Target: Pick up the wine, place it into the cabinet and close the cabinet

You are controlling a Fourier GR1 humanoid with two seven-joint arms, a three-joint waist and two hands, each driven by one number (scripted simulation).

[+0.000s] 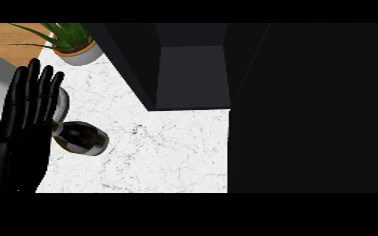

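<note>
Aim for the dark cabinet (192, 75), apparently open, at the back of the white counter (162, 150). Note the left hand (26, 127) at the view's left edge, fingers straight, released, holding nothing. Find the wine bottle (85, 139) just beside it, neck hidden behind the fingers. Curl round the body, lift clear, steer into the opening.

This is a kitchen: a white grey-veined marble counter top (166, 152) bears a dark glass wine bottle (86, 138) near left, a spiky green plant in a grey pot (74, 44) far left, and a black cabinet (190, 75) far centre.
</note>
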